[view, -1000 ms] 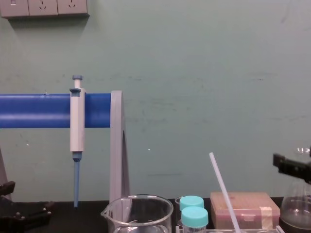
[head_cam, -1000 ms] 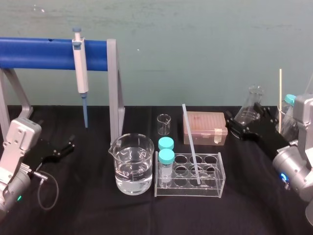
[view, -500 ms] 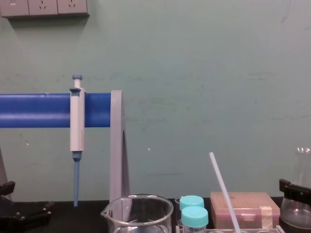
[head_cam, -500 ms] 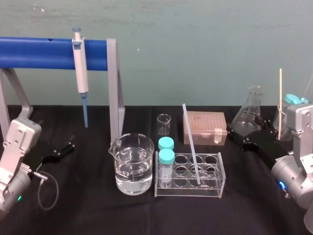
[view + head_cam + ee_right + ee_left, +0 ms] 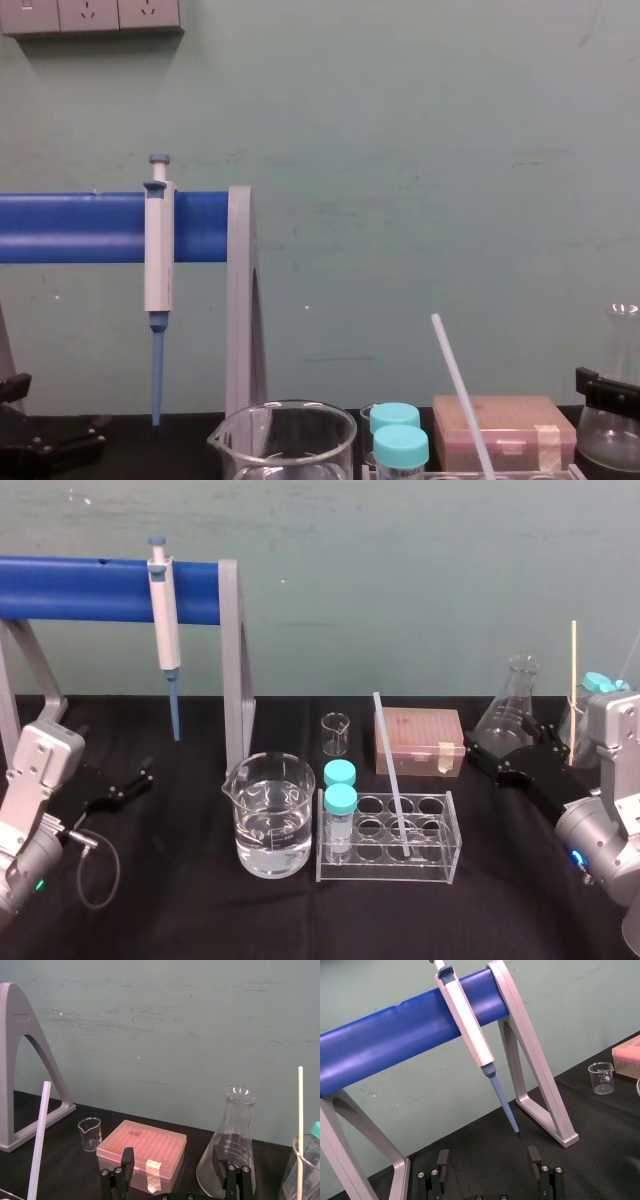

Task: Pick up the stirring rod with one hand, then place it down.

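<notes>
Lowered since a second ago: right gripper (image 5: 485,763), fingers spread wide and holding nothing, just right of one pink tip box (image 5: 418,740) and on the near side of one conical flask (image 5: 510,705), seemingly empty. Unmoved meanwhile: left gripper (image 5: 122,788), parked low at the left edge of the black surface (image 5: 180,910), fingers likewise wide apart. One stirring rod (image 5: 390,770), standing tilted in one clear rack (image 5: 448,845) at centre, lower end in a near-row hole, upper end leaning toward the far left, well apart from both grippers. Two teal-capped vials (image 5: 340,800) in the rack's leftmost holes, one behind the other; contents hard to tell. Two beakers: one large beaker (image 5: 290,780) just left of the rack, roughly half full of clear liquid, and one small beaker (image 5: 335,735) farther back, empty. One pipette (image 5: 164,630) hanging tip-down from one blue-barred stand (image 5: 80,588) on the far side at left.
</notes>
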Available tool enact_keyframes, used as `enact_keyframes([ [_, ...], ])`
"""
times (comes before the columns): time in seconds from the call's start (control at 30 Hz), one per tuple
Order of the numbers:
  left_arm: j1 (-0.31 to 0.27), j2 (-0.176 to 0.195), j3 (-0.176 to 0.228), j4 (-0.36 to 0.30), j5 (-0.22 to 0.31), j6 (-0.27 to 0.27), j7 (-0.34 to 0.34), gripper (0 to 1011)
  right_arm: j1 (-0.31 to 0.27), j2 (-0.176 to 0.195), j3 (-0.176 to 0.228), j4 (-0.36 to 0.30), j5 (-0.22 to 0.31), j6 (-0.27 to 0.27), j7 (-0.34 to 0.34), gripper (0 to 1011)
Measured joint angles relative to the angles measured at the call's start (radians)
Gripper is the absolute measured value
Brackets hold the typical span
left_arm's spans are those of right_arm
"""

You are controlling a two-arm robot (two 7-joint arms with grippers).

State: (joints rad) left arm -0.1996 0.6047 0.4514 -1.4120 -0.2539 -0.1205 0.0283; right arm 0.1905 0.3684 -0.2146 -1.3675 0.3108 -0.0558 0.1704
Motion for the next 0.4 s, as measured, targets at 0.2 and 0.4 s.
enact_keyframes([
  [0.2, 0.000, 0.000, 0.000, 0.000, 0.000, 0.000, 0.000, 1000, 0.000, 0.000, 0.000, -0.001, 0.001, 0.000, -0.001, 1000],
  [0.4, 0.000, 0.000, 0.000, 0.000, 0.000, 0.000, 0.000, 1000, -0.001, 0.000, 0.000, -0.001, 0.001, 0.000, -0.001, 1000],
])
